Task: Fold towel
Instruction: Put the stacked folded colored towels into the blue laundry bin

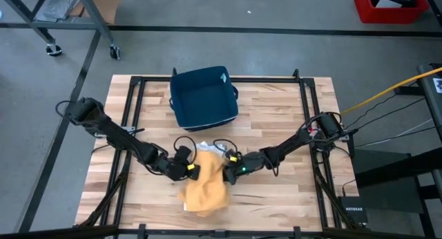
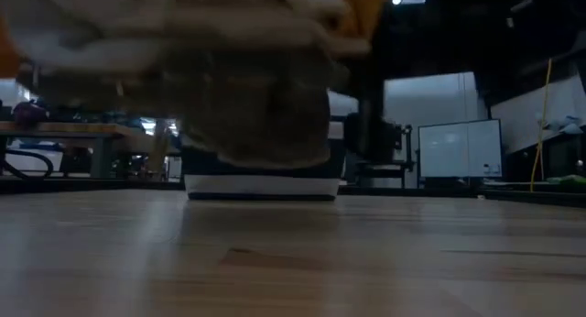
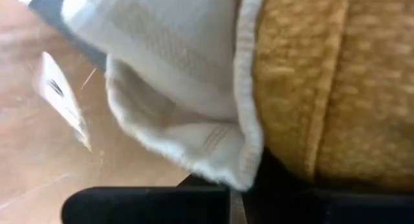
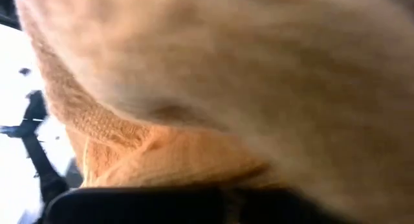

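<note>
We see the left gripper [image 1: 192, 171] and right gripper [image 1: 225, 172] both clamped on the orange towel [image 1: 206, 187], just in front of the blue bin [image 1: 203, 97].

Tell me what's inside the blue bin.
From above, the blue bin shows only its bare dark floor; nothing lies in it. In the low view, the hanging towel covers most of it.

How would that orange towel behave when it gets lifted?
Probably floppy: the towel lies crumpled and sagging between the left tool and right tool. Likely light, and its nubby weave looks grippy, not slippery.
</note>
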You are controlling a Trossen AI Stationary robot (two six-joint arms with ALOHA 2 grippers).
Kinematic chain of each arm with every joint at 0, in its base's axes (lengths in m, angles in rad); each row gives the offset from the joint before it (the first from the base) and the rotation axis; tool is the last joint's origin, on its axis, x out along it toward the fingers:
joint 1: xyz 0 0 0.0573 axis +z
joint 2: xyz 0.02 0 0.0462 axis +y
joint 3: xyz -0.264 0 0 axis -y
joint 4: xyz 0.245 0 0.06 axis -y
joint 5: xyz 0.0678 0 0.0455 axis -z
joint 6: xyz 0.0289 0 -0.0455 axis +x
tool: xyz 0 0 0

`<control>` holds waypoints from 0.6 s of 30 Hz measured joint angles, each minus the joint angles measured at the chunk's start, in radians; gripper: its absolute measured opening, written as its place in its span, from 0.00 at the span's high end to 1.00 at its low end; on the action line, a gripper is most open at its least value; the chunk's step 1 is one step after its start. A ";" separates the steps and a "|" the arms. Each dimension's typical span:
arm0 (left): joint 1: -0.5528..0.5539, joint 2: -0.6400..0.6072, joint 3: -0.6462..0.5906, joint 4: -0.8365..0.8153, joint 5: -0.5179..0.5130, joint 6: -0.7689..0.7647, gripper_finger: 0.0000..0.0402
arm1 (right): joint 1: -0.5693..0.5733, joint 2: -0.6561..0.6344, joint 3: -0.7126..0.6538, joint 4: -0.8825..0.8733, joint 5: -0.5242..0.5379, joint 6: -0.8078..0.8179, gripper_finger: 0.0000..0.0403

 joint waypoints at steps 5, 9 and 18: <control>0.007 -0.070 0.001 -0.020 -0.040 0.010 1.00 | -0.046 -0.039 0.000 0.103 -0.012 0.000 0.96; 0.034 -0.119 0.002 -0.026 -0.079 0.059 1.00 | -0.087 -0.082 0.000 0.111 -0.022 -0.007 0.95; 0.170 -0.215 0.002 -0.026 -0.094 0.167 1.00 | -0.209 -0.170 0.002 0.116 -0.043 -0.025 0.96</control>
